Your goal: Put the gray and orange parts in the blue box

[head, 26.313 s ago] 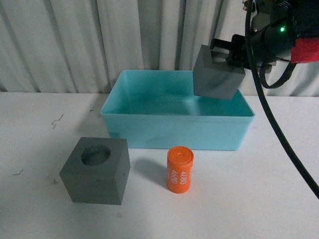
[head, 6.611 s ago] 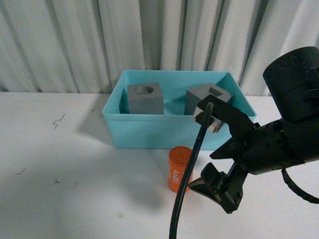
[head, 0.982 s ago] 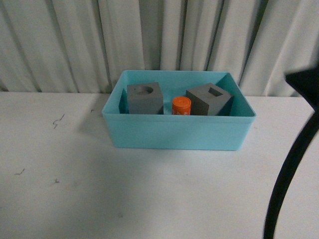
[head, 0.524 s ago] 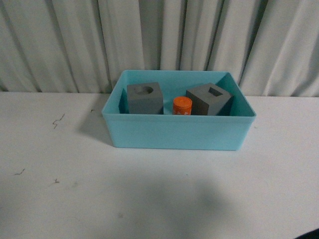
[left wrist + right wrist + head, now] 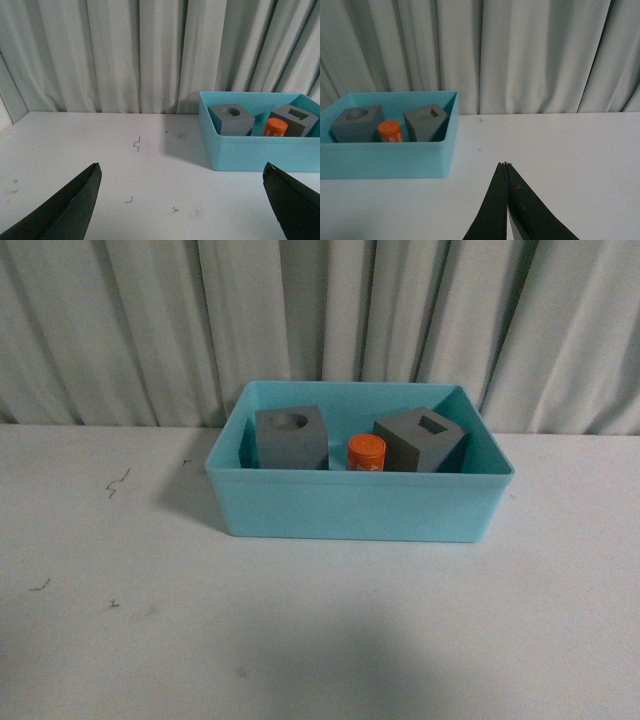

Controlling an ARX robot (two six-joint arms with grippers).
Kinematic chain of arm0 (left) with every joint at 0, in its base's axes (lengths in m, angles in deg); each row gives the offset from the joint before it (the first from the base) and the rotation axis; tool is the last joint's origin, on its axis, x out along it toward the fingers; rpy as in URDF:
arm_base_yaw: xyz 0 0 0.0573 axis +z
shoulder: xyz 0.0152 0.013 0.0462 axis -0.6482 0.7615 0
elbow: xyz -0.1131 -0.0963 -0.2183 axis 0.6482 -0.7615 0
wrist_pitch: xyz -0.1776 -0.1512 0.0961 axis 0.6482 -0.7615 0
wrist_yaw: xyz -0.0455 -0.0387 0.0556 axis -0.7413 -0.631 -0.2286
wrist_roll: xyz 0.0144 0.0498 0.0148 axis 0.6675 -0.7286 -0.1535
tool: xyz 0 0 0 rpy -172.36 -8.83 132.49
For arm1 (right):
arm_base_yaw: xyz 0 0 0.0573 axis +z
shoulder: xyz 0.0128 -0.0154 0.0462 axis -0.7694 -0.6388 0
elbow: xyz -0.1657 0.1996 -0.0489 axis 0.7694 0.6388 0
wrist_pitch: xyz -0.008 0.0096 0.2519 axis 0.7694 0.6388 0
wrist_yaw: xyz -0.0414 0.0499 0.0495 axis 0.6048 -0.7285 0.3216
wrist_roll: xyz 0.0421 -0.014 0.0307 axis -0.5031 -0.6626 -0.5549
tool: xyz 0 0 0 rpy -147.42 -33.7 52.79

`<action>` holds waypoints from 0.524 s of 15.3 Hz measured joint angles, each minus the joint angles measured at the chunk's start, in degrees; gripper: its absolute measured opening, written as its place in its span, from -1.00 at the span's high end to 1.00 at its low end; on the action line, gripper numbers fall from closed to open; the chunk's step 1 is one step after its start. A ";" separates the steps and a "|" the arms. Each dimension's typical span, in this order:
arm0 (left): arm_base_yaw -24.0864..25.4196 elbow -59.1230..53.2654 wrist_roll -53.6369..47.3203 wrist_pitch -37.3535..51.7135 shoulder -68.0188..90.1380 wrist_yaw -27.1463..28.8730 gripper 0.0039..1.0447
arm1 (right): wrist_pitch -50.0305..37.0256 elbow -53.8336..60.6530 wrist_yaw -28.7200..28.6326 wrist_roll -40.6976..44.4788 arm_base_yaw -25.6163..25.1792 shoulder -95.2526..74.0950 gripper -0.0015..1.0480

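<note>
Pleated pale curtains back a white table (image 5: 320, 640); blue box (image 5: 355, 505) at 12 o'clock on it, long axis 9-to-3; inside, round-hole gray cube (image 5: 291, 437) at 9, orange cylinder (image 5: 366, 452) upright at centre, square-hole gray cube (image 5: 421, 440) at 3, tilted. Left gripper (image 5: 185, 200) spread wide, empty; right gripper (image 5: 506, 167) pressed closed, empty; both well apart from the box. Judged: placing finished; nothing further called for.

A white table (image 5: 320, 640) fills the near part of the scene, its surface matte and marked with a few small dark scuffs (image 5: 117, 482) on the left side. Behind its far edge hangs a pale gray pleated curtain (image 5: 150, 330), spanning the full width.
</note>
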 joint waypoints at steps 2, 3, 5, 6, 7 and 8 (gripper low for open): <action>0.00 0.00 0.00 0.00 0.00 -0.02 -0.88 | 4.87 0.02 0.00 0.00 0.00 5.55 0.96; 0.00 0.00 0.00 0.00 0.00 -0.02 -0.88 | 6.99 0.02 0.00 0.00 0.00 8.13 0.96; 0.00 0.00 0.00 0.00 0.00 0.00 -0.88 | 11.34 0.04 0.00 0.02 0.00 12.28 0.96; 0.00 0.00 0.00 0.00 0.00 0.00 -0.88 | 13.09 0.04 0.00 0.02 0.00 14.43 0.96; 0.00 0.00 0.00 0.00 0.00 -0.02 -0.88 | 14.99 0.04 0.00 0.02 0.00 16.37 0.96; 0.00 0.00 0.00 0.00 0.00 0.00 -0.88 | 16.70 0.04 0.00 0.00 0.00 18.03 0.96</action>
